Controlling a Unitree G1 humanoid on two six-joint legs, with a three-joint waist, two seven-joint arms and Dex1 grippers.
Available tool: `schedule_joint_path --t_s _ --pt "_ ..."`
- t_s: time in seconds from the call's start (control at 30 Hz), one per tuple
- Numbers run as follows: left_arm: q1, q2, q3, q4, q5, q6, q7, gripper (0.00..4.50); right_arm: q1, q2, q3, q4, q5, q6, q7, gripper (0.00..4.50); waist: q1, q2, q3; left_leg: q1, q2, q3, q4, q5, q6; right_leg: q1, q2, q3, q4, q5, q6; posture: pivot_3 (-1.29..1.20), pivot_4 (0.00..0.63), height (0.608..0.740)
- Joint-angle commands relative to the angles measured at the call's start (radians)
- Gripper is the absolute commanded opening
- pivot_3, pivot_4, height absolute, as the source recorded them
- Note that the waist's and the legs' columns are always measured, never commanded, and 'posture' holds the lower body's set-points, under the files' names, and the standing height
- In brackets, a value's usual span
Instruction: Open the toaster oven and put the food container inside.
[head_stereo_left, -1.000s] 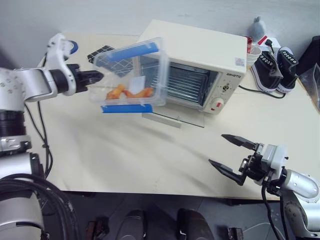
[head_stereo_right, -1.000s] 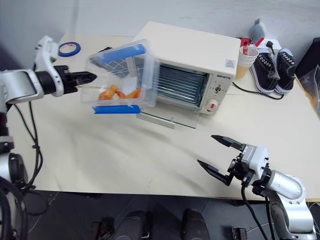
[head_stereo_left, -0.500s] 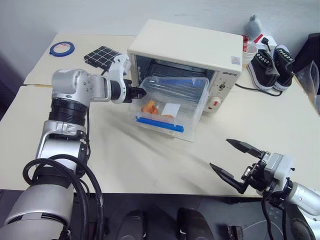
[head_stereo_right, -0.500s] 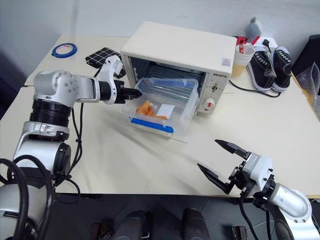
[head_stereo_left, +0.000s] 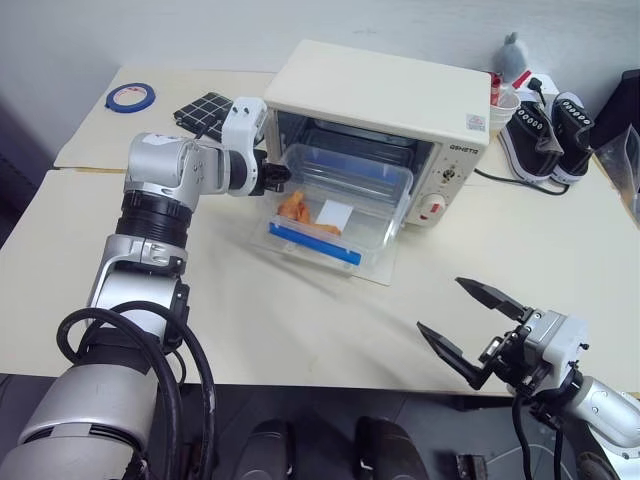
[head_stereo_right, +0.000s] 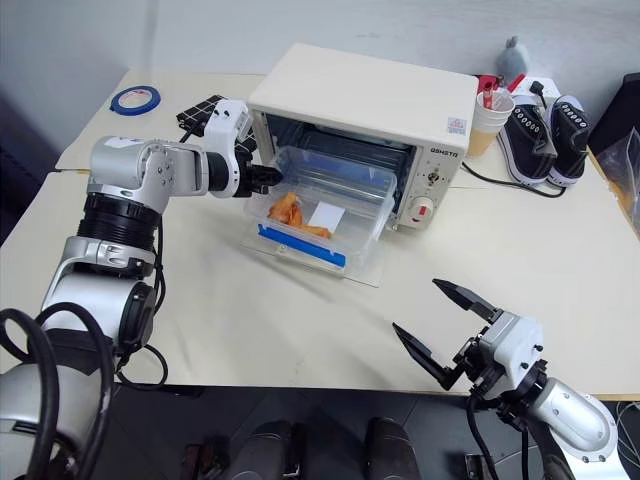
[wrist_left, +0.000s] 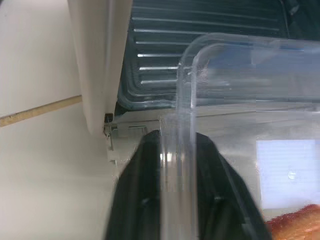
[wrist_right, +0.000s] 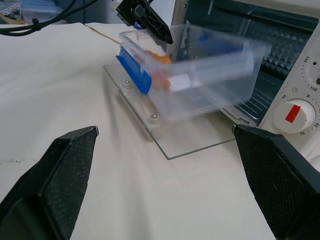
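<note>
Cream table (head_stereo_left: 250, 320), toaster oven (head_stereo_left: 385, 100), tape roll (head_stereo_left: 131, 97), shoes (head_stereo_left: 548, 130)

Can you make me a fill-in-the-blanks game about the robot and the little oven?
1. The toaster oven has its glass door folded ____.
2. The left gripper pinches the wall of the food ____.
3. The right gripper has its fingers spread ____ and holds nothing.
4. The clip on the container's near side is coloured ____.

Missing words: down; container; open; blue

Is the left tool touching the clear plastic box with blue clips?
Touching. In the left wrist view, the left tool's two black fingers sit on either side of the clear plastic box's rim, pinching it.
</note>
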Motion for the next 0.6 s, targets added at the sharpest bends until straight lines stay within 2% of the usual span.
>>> schedule_joint_path --t_s 0.03,0.13,0.23,0.37,0.43,0.5,0.53,0.6 --pt "-0.013 0.000 0.065 -0.086 -0.013 0.030 -0.008 2.17 -0.009 0.003 0.001 -0.032 0.007 -0.001 -0.006 4.50 0.000 0.000 0.000 0.000 0.000 0.000 0.000 0.000 0.000 0.000 0.000 0.000 0.000 0.000 0.000 0.00 0.150 0.740" --pt "-0.005 -0.005 0.135 -0.114 -0.030 0.020 0.004 3.06 -0.016 -0.001 -0.001 -0.025 0.011 -0.001 -0.001 4.50 0.000 0.000 0.000 0.000 0.000 -0.001 0.000 0.000 0.000 0.000 0.000 0.000 0.000 0.000 0.000 0.00 0.150 0.740" --pt "0.035 0.031 0.211 -0.171 -0.069 -0.021 -0.053 3.06 -0.032 -0.017 -0.020 -0.029 0.028 0.016 0.002 4.50 -0.001 0.000 0.000 0.000 0.000 -0.002 0.000 0.000 0.000 0.000 0.000 0.000 0.000 0.000 0.000 0.00 0.150 0.740" --pt "0.197 0.166 0.231 -0.295 -0.111 -0.156 -0.294 3.06 -0.048 -0.063 -0.046 -0.103 0.097 0.161 -0.063 4.50 -0.015 0.001 0.000 0.001 0.001 -0.005 -0.001 0.000 0.000 -0.001 0.001 0.003 0.001 0.000 0.000 0.00 0.150 0.740" --pt "0.279 0.218 0.264 -0.314 -0.129 -0.230 -0.378 3.06 -0.051 -0.095 -0.024 -0.139 0.159 0.220 -0.040 4.50 -0.022 0.001 0.000 0.002 0.002 -0.005 -0.001 0.000 0.000 -0.002 0.001 0.003 0.003 -0.001 -0.002 0.00 0.150 0.740" --pt "0.422 0.282 0.289 -0.333 -0.124 -0.423 -0.544 2.64 -0.080 -0.105 0.031 -0.144 0.148 0.258 -0.042 4.50 -0.022 0.001 -0.001 0.002 0.002 -0.005 -0.001 0.000 0.000 -0.002 0.001 0.003 0.003 -0.001 -0.002 0.00 0.150 0.740" --pt "0.486 0.300 0.298 -0.342 -0.117 -0.536 -0.627 2.48 -0.093 -0.105 0.054 -0.142 0.135 0.281 -0.055 4.32 -0.024 0.000 -0.001 0.002 0.002 -0.005 0.000 0.000 0.000 -0.001 0.001 0.003 0.003 -0.001 -0.002 0.00 0.150 0.740" --pt "0.598 0.338 0.278 -0.348 -0.081 -0.691 -0.737 1.83 -0.111 -0.102 0.114 -0.132 0.097 0.323 -0.077 3.84 -0.024 -0.001 -0.002 0.003 0.002 -0.004 0.000 0.000 0.000 -0.001 0.000 0.004 0.003 -0.001 -0.002 0.00 0.150 0.740"
